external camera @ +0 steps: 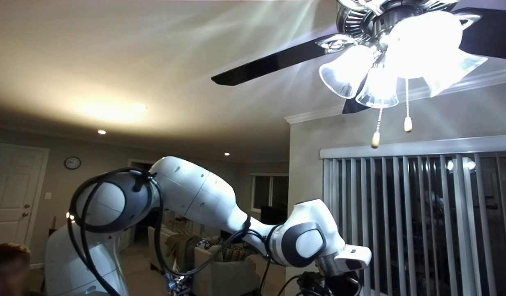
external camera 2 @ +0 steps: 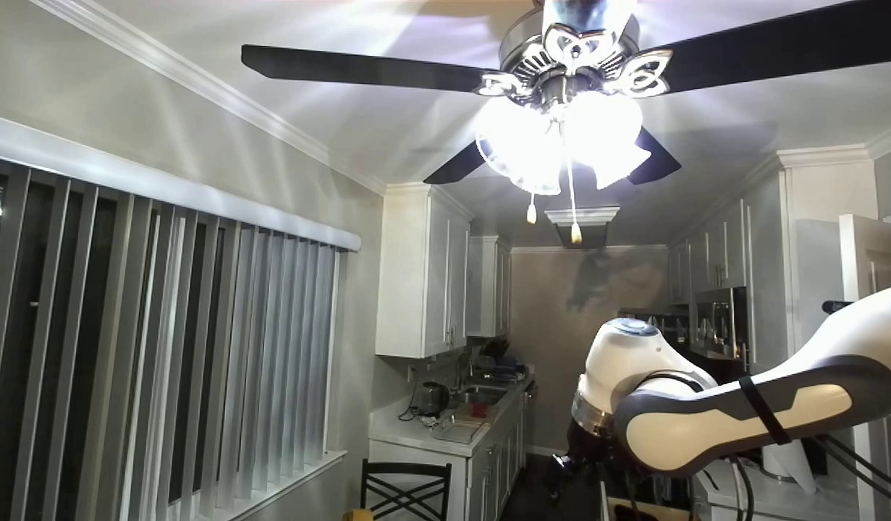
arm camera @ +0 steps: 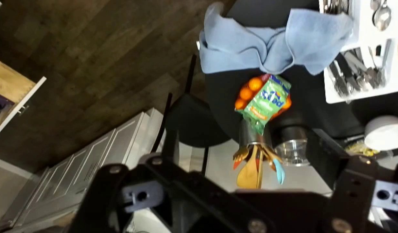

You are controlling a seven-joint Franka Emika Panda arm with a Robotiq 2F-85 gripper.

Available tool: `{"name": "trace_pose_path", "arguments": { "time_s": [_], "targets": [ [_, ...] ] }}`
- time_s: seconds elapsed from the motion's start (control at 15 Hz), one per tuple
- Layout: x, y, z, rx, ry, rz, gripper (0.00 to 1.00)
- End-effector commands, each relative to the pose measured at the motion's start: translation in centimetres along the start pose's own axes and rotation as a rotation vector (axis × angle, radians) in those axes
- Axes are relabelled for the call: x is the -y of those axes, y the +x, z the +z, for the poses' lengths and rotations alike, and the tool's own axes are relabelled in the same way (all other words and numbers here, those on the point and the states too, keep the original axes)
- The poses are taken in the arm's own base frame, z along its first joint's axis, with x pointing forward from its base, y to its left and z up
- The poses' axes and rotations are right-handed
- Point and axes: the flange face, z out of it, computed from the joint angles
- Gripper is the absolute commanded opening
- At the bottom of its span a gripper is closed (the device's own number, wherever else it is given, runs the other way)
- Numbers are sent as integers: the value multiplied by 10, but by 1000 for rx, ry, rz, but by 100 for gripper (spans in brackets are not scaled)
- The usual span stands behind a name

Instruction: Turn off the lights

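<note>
The ceiling fan's lamps are lit in both exterior views (external camera: 425, 45) (external camera 2: 604, 134). Two pull chains with pale knobs hang beneath them; the longer chain's knob (external camera: 375, 140) also shows in an exterior view (external camera 2: 576, 232), and so does the shorter chain's knob (external camera: 408, 124) (external camera 2: 531, 213). My gripper (arm camera: 244, 134) is open, with its black fingers wide apart and nothing between them in the wrist view. It points down, well below the knobs and apart from them; its dark shape shows in an exterior view (external camera 2: 561, 470). The fingertips are hard to make out in the exterior views.
A black table (arm camera: 308, 87) below holds a blue cloth (arm camera: 237, 48), a green bag of oranges (arm camera: 266, 100), a utensil pot (arm camera: 247, 136) and a cutlery tray (arm camera: 334, 94). Dark fan blades (external camera: 273, 61) spread overhead. Vertical blinds (external camera 2: 271, 347) line the window. A person's head (external camera: 8, 263) is visible.
</note>
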Motion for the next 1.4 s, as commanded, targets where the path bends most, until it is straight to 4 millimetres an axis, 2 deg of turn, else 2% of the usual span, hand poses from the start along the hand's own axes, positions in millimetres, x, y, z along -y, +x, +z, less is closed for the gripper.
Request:
{"name": "trace_pose_path", "arguments": {
  "time_s": [0.0,0.27,0.53,0.73,0.93,1.33],
  "targets": [
    [8,7,-22,-183,-17,61,100],
    [8,29,-57,-369,-63,140,100],
    [-1,55,-113,-545,-111,230,100],
    [0,63,-147,-664,-160,274,100],
    [6,66,-166,-749,-200,295,100],
    [24,66,-178,-850,-234,331,100]
  ]
}}
